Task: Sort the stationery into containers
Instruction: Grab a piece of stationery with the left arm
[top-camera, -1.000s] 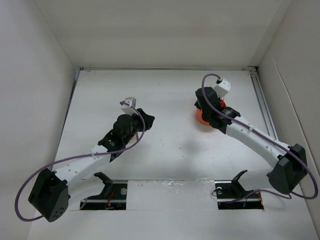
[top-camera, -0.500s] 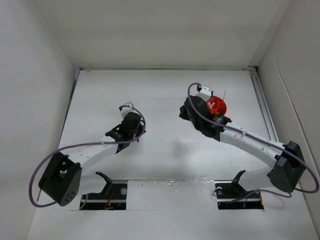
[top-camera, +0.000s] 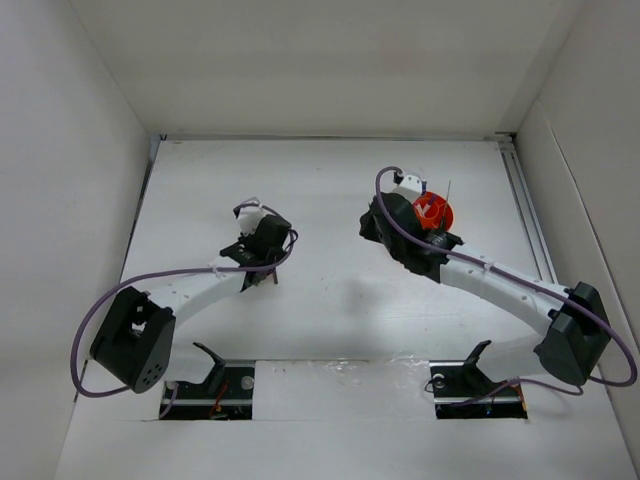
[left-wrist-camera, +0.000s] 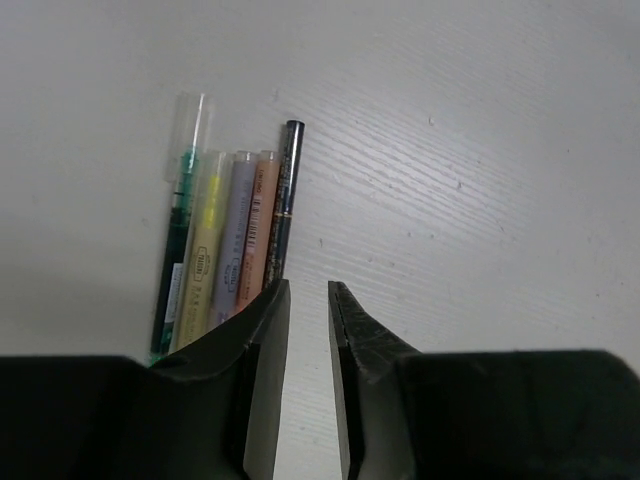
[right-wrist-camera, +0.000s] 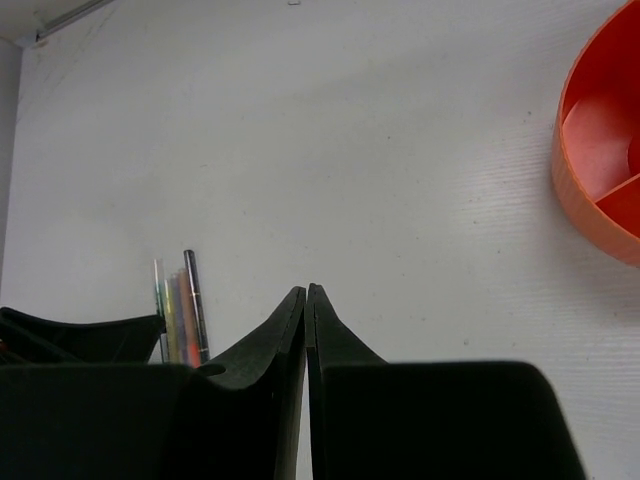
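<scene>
Left end effector (left-wrist-camera: 308, 292) hangs low over the bench (left-wrist-camera: 480, 150), jaws a narrow slit apart with nothing between them. Five pens (left-wrist-camera: 232, 245) lie side by side just beside its left finger, left of the bench's middle. Right end effector (right-wrist-camera: 305, 292) has its jaws all but pressed together, empty. An orange tub (top-camera: 437, 213) sits nearer the right edge, seemingly with thin items inside.

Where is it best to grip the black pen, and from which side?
Probably take the black pen by its far half, from above. It lies flat at the row's edge, one flank facing bare table, the other against the orange pen.
</scene>
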